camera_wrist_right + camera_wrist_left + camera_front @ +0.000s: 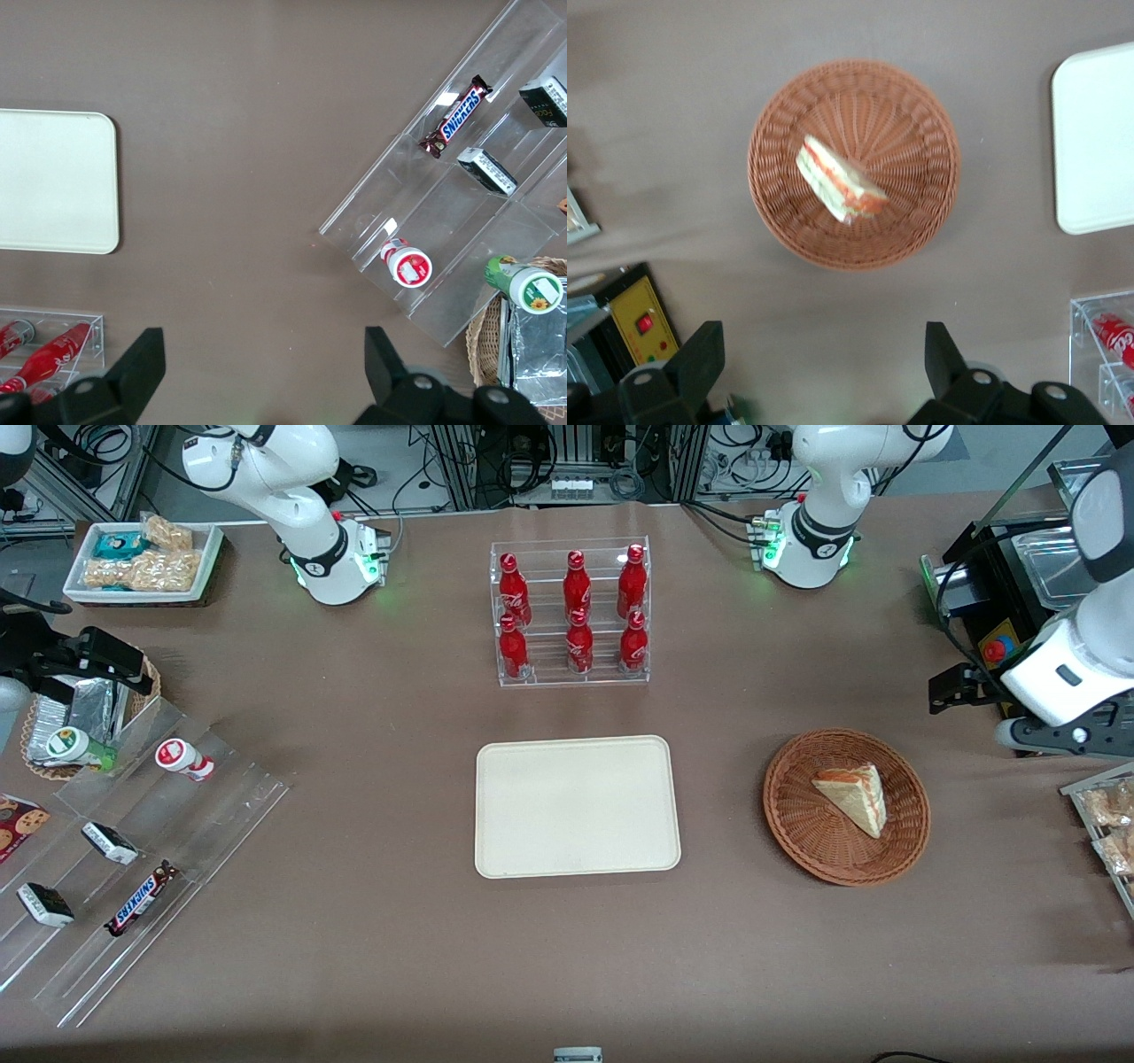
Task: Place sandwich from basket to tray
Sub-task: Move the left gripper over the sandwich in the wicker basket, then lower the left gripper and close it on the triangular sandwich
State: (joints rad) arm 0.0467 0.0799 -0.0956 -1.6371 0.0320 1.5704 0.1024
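The sandwich (pixel 855 797), a pale wedge with red-orange and green filling, lies in the round reddish-brown wicker basket (pixel 797 828). The cream tray (pixel 576 806) lies flat beside the basket, toward the parked arm's end, with nothing on it. My left gripper (pixel 946 689) hangs above the table, farther from the front camera than the basket and toward the working arm's end. In the left wrist view the gripper (pixel 821 365) is open and empty, with the sandwich (pixel 840 180) and basket (pixel 921 226) below it and a corner of the tray (pixel 1099 142) in sight.
A clear rack of red cola bottles (pixel 571 611) stands farther from the front camera than the tray. A black box with a red button (pixel 997 646) sits under my arm. Snack packs (pixel 1107 824) lie at the working arm's end. A clear display with snacks (pixel 133 850) is at the parked arm's end.
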